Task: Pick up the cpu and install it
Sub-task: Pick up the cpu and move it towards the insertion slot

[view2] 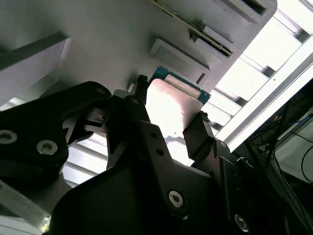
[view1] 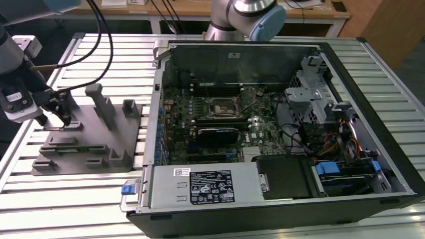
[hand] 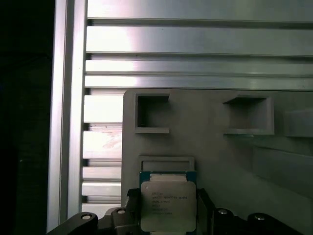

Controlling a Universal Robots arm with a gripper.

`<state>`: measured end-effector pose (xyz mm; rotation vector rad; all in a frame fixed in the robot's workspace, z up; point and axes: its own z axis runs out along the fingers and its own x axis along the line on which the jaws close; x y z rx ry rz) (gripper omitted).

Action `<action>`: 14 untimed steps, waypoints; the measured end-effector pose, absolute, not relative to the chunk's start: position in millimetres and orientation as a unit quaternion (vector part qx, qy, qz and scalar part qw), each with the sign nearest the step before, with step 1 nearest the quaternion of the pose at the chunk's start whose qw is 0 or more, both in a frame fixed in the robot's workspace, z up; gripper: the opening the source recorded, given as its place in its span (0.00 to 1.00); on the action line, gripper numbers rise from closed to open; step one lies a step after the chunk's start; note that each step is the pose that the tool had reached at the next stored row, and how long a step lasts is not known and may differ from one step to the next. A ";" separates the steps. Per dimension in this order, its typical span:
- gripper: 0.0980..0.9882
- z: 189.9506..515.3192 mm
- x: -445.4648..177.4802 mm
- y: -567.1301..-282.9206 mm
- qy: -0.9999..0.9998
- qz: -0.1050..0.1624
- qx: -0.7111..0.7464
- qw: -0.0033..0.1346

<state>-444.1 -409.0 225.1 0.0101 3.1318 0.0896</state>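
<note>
Slatted tabletop (view1: 99, 199) carrying an open computer case (view1: 371, 99) and grey fixture (view1: 99, 144). At the fixture's edge the tool (view1: 58, 118) is closed on the cpu (hand: 167, 205) by two opposite edges. The chip is probably light, stiff and fragile; edge contact with gentle force suits it.

Exterior view: fixture (view1: 99, 149) at frame left on the surface (view1: 99, 50), open computer case (view1: 252, 62) beside it across centre and right. Hand (view1: 56, 119) over the fixture's upper-left corner; in both wrist views, cpu (hand: 167, 205) between its fingers (view2: 196, 134).
</note>
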 end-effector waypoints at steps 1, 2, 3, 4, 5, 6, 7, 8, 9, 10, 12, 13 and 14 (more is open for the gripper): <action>0.50 226.5 -444.1 -409.0 1.000 0.029 0.003 0.004; 0.50 227.8 -444.1 -409.0 1.000 0.029 0.003 0.004; 0.50 229.2 -444.1 -409.0 1.000 0.029 0.003 0.004; 0.50 230.4 -444.1 -409.0 1.000 0.029 0.003 0.004; 0.50 231.7 -444.1 -409.0 1.000 0.029 0.003 0.004; 0.50 232.9 -444.1 -409.0 1.000 0.029 0.003 0.004; 0.50 234.1 -444.1 -409.0 1.000 0.029 0.003 0.004; 0.50 235.4 -444.1 -409.0 1.000 0.029 0.003 0.004; 0.50 236.7 -444.1 -409.0 1.000 0.029 0.003 0.004; 0.50 237.9 -444.1 -409.0 1.000 0.029 0.003 0.004; 0.50 240.3 -444.1 -409.0 1.000 0.029 0.003 0.004; 0.50 241.4 -444.1 -409.0 1.000 0.029 0.003 0.004; 0.50 242.5 -444.1 -409.0 1.000 0.029 0.003 0.004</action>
